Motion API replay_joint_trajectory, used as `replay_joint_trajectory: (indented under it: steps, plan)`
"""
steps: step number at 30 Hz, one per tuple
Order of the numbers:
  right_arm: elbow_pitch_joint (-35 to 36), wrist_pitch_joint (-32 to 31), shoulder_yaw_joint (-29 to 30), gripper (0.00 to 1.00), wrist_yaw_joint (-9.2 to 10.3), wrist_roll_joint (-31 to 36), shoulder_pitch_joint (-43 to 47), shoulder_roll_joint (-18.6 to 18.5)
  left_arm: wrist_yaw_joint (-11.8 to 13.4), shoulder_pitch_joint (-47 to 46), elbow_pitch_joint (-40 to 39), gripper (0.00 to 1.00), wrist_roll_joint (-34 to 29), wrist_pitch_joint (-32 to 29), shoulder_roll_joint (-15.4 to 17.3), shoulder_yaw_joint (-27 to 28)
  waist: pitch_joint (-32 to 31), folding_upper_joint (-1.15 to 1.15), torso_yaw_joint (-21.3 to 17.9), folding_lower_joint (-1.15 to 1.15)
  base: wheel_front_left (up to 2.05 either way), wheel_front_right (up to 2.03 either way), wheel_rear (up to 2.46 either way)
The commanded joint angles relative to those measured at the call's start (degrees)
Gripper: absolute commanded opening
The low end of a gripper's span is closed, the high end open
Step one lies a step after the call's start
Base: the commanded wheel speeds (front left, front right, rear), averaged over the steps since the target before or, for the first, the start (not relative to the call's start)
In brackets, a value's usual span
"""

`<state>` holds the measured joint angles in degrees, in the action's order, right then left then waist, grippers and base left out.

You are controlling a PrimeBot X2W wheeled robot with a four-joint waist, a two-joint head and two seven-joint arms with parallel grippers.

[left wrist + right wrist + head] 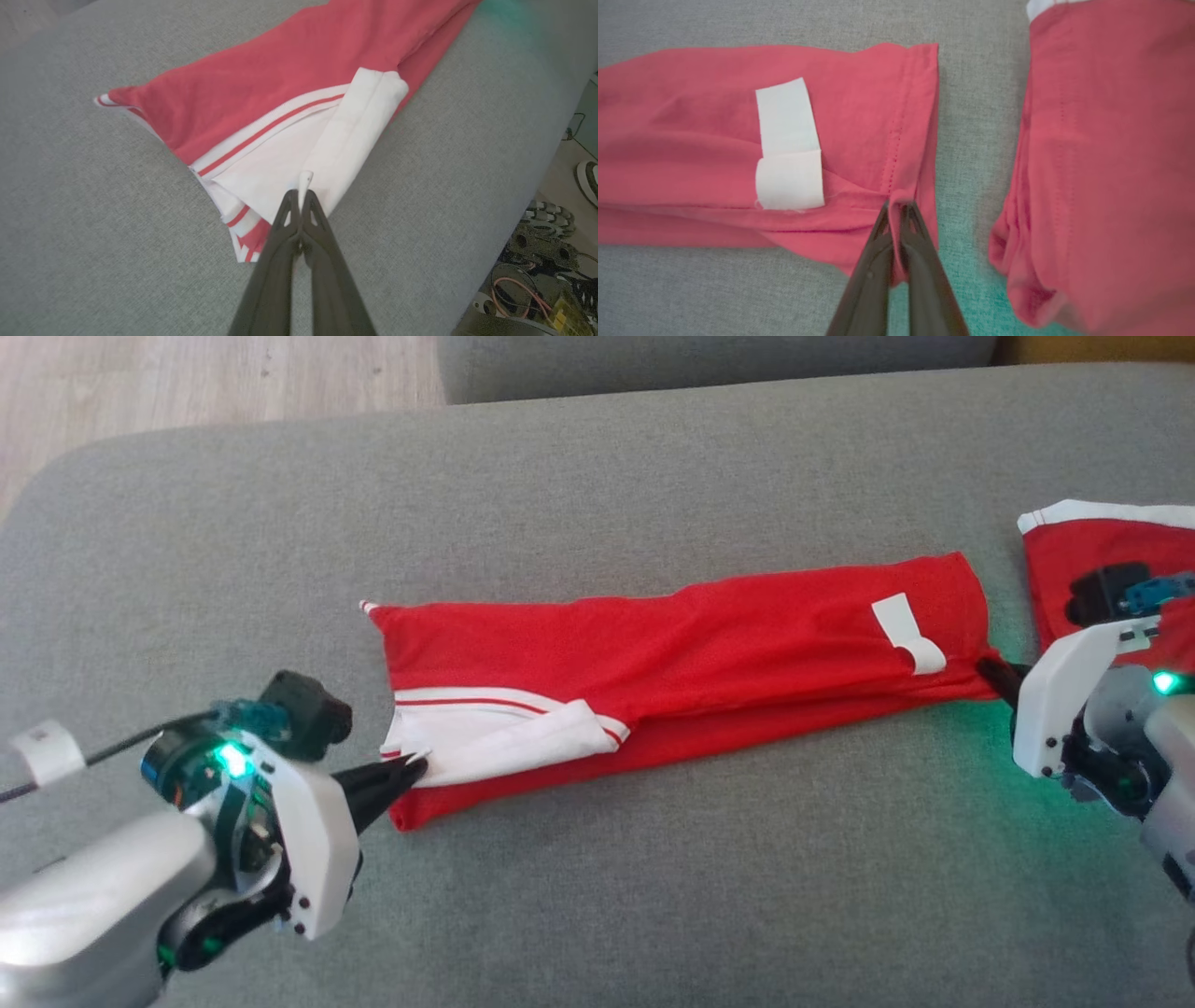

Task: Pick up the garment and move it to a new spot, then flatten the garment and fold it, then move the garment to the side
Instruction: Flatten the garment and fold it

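Observation:
The garment (691, 658) is red with white striped trim, folded into a long narrow band across the grey sofa seat (597, 896). My left gripper (415, 767) is shut on the white trim at the band's left end; the left wrist view shows white cloth pinched between the closed fingers (285, 219) of that gripper (300, 198). My right gripper (991, 670) is shut on the red hem at the band's right end, and in the right wrist view that gripper (899, 207) has red fabric squeezed between its closed fingers (920, 228). A white label (787, 144) lies near that hem.
A second red garment with a white edge (1092, 565) lies on the seat to the right, partly behind my right wrist. The sofa backrest (709, 364) runs along the top. Wooden floor (187, 383) shows at upper left. Cables and clutter (537, 261) sit beyond the seat's edge.

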<state>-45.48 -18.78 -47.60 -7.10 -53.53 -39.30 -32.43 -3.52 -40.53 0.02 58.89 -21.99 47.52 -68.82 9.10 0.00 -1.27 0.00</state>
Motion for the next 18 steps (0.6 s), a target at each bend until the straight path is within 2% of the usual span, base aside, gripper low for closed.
replay_joint_trajectory:
  steps: [1, 3, 4, 5, 12, 18]
  plan:
    - [0.69, -0.68, 0.00, 0.00, -0.39, -1.13, -0.08, -1.99, 0.34, -1.59, -0.13, 0.00, -0.90, 0.84, 1.34, 2.52, 0.17, 0.00, -0.10, 0.00, 0.00, 0.00, 0.00]
    - [-0.21, -1.66, 0.31, 0.00, -0.39, -2.23, -0.19, -1.96, 0.78, -1.44, 1.07, 0.00, -1.98, 1.71, 0.54, 2.20, 0.26, 0.00, -0.23, 0.00, 0.00, 0.00, 0.00]
    - [-1.05, -2.59, 0.71, 1.00, -0.39, -3.12, -0.11, -1.79, 1.21, -1.35, 1.71, 0.49, -2.58, 2.32, 0.04, 2.13, 0.23, 0.00, -0.28, 0.00, 0.00, 0.00, 0.00]
    - [-1.16, -3.26, 0.73, 1.00, -0.39, -3.61, -0.16, -1.65, 1.62, -1.18, 2.35, 1.00, -2.91, 2.94, -0.51, 2.12, 0.16, 0.00, -0.33, 0.00, 0.00, 0.00, 0.00]
    - [-1.26, 0.47, 4.47, 1.00, -0.39, -6.31, -2.45, -1.02, 5.37, -0.81, 6.08, 1.00, -3.61, 9.93, -3.79, 5.05, -1.41, 0.00, -0.68, 0.00, 0.00, 0.00, 0.00]
    - [3.73, 15.20, 10.00, 1.00, -0.39, -7.05, -5.58, 1.28, 11.78, -0.34, 7.36, 1.00, -1.06, 23.50, -6.87, 14.16, -3.48, 0.00, -0.79, 0.00, 0.00, 0.00, 0.00]
